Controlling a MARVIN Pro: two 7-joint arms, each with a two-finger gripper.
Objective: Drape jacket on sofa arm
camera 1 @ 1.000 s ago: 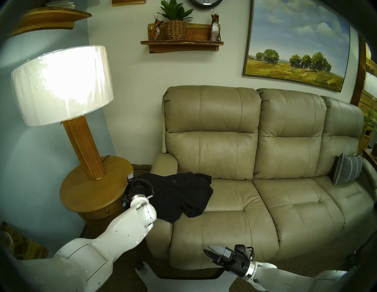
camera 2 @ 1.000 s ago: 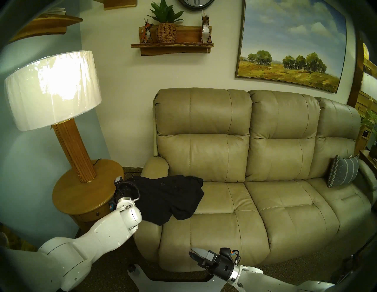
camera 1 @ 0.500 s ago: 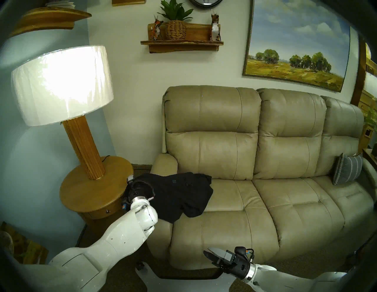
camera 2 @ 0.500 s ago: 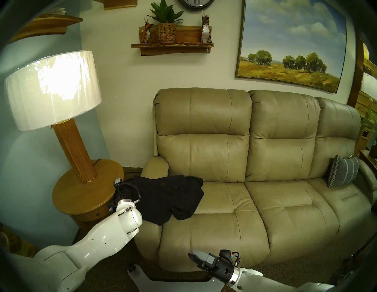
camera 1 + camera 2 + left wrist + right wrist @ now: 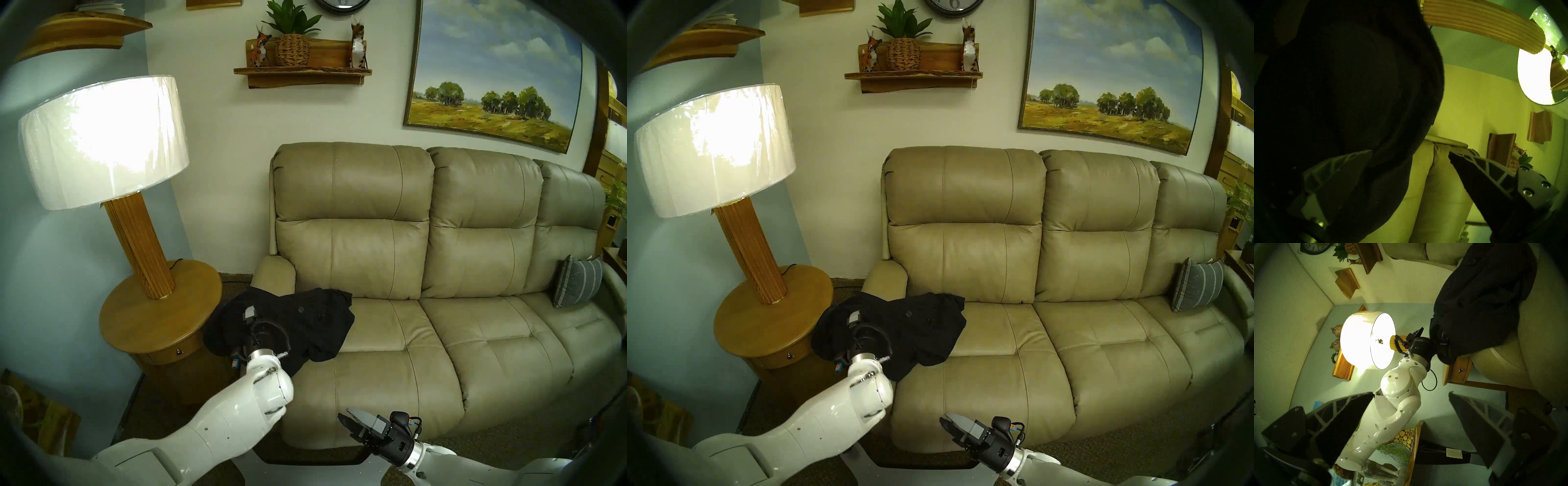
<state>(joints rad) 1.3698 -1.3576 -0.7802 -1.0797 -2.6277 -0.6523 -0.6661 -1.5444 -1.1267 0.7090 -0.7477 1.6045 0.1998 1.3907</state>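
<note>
While the jacket (image 5: 298,325) lay bunched over the sofa arm (image 5: 273,271) and onto the seat, our left gripper (image 5: 1410,156) was spread wide — one finger against cloth, pinching nothing. Our right gripper (image 5: 349,421) hung parted and empty. Looked like the reaching-in step — next we'd want to close on the fabric.
</note>
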